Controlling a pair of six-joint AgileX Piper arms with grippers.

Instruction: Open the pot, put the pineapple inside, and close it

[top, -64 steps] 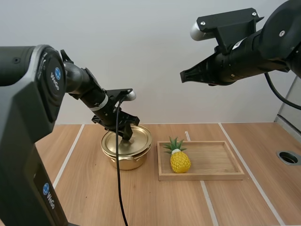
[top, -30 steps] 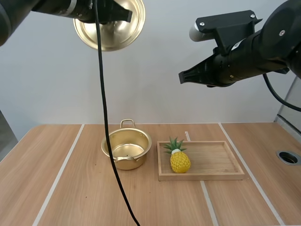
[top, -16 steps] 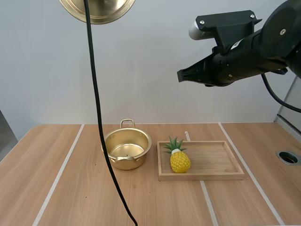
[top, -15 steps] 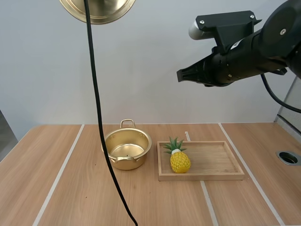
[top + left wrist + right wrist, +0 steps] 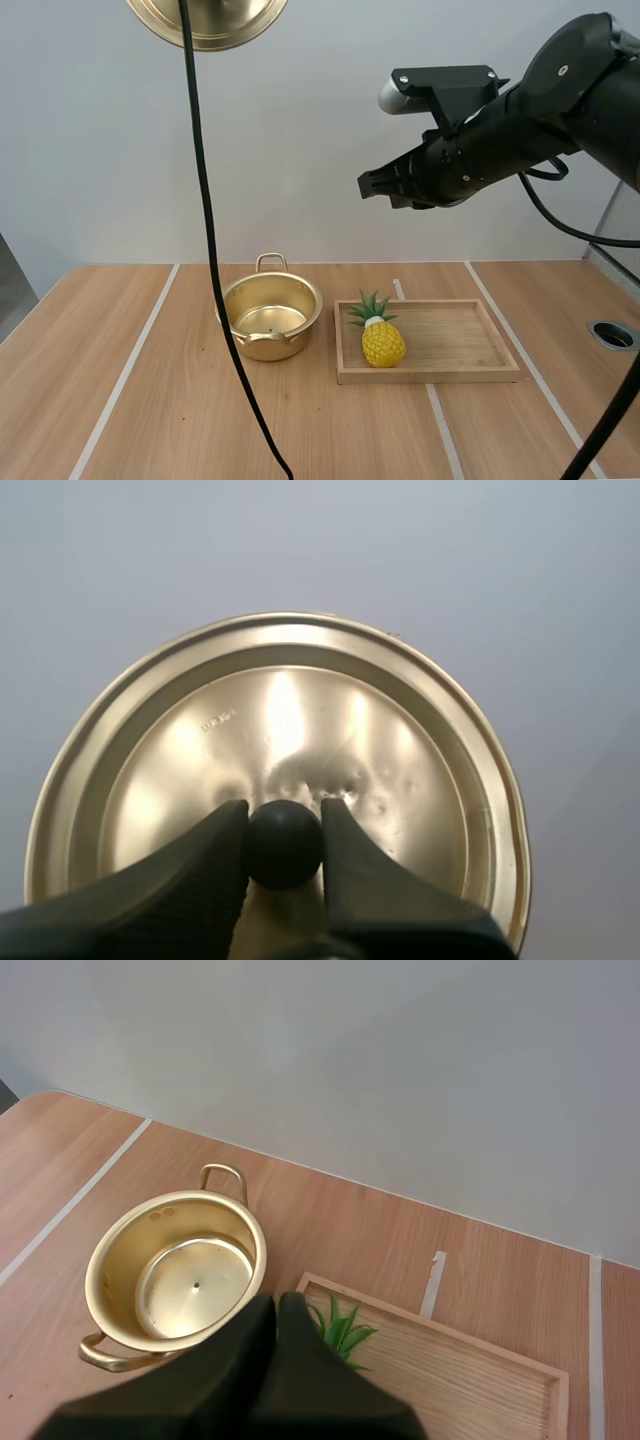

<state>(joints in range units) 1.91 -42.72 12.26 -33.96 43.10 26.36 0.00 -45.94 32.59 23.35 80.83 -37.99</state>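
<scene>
The gold pot (image 5: 268, 317) stands open on the table, left of the wooden tray (image 5: 455, 372). A yellow pineapple (image 5: 381, 338) with green leaves sits at the tray's left end. The gold lid (image 5: 208, 18) hangs high above the table. My left gripper (image 5: 284, 835) is shut on the lid's (image 5: 400, 770) black knob (image 5: 284, 842). My right gripper (image 5: 365, 187) is shut on nothing, high above the pineapple. In the right wrist view its fingers (image 5: 272, 1332) lie together over the pineapple's leaves (image 5: 339, 1328), beside the open pot (image 5: 180, 1272).
A round hole (image 5: 613, 334) is set in the table at the far right. Pale lines run across the wooden table (image 5: 180, 420). A plain wall stands behind.
My left gripper has lifted the lid off the pot and carried it high up. My right arm has moved left and a little lower, toward the spot above the pineapple.
</scene>
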